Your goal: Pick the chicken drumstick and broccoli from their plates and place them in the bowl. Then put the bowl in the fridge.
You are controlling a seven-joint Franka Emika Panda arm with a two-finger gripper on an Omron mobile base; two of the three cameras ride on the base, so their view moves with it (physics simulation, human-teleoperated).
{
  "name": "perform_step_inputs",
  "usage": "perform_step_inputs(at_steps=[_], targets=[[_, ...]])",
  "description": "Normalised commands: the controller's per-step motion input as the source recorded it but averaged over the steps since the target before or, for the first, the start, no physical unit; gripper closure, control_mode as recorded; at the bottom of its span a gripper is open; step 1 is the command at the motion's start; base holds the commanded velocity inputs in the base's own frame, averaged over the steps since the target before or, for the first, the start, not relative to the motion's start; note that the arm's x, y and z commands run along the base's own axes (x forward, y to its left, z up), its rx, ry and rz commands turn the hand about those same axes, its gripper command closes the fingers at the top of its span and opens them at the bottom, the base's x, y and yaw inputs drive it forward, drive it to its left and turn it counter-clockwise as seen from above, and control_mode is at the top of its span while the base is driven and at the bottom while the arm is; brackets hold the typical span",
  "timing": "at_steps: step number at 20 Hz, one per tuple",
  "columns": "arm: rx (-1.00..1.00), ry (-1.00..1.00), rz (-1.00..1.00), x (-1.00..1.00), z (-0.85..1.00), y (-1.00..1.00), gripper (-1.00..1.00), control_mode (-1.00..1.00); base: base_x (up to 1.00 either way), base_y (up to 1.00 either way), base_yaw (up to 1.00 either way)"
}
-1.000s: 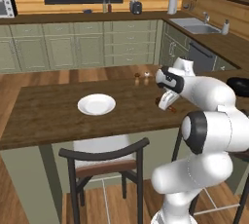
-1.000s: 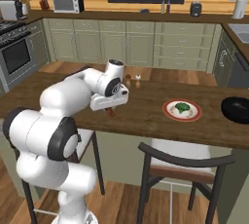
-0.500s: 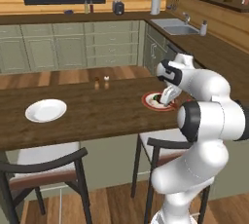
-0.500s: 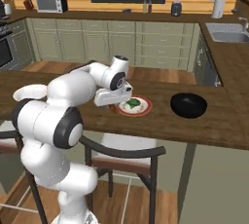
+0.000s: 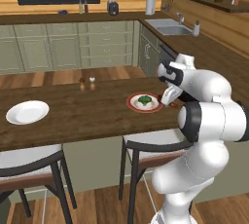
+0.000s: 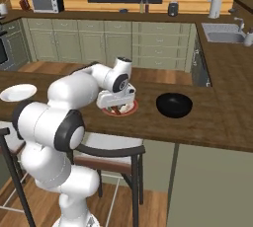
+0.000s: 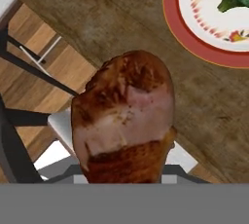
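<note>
Gripper (image 5: 168,100): low over the counter (image 5: 87,116), just beside the red-rimmed plate (image 5: 132,104) on its near right in the left base view. Fingers clamped on the drumstick (image 7: 125,121); the meat rises from between them in the hand view, thick end outward, hiding the tips.

Drumstick: held, clear of the counter, above the counter's near edge with a stool (image 7: 19,121) and floor below it.

Broccoli (image 5: 144,100): on the red-rimmed plate, untouched, green stem and floret at the top right corner of the hand view.

White plate (image 5: 26,112): far left of the counter, bare.

Bowl (image 6: 174,105): black, on the counter just right of the red-rimmed plate in the right base view, nothing visible inside.

Fridge: no entry.

Stage, as judged: drumstick in carry toward the bowl; broccoli and fridge steps not yet done.

Risks, as judged:
- Drumstick is rounded and tapered; a grip near the thin end could let it pivot or slip during the swing, and a drop here could go over the edge to the floor.
- Path to the bowl runs past the red-rimmed plate; a low pass could knock the broccoli off or shove the plate.
- Release too high or off-centre could bounce the drumstick off the bowl rim.
- A hard descent could nudge the bowl along the counter.
</note>
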Motion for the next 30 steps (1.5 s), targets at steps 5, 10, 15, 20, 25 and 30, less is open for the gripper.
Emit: perform_step_inputs(at_steps=[5,10,15,20,25,30], targets=[[0.0,0.01,-0.03,0.52,0.0,-0.51,1.0,-1.0,0.1,-0.06,-0.01],[0.0,0.02,-0.2,0.99,0.18,-0.86,1.0,-1.0,0.0,0.0,0.0],[0.0,0.04,-0.26,0.97,0.49,-0.87,1.0,-1.0,0.0,0.0,0.0],[0.0,0.11,-0.25,0.88,0.14,-0.95,1.0,-1.0,0.0,0.0,0.0],[-0.06,0.0,-0.19,0.18,-0.59,-0.49,1.0,-1.0,0.0,0.0,0.0],[-0.05,-0.05,-0.17,0.14,-0.45,-0.11,1.0,-1.0,0.0,0.0,0.0]])
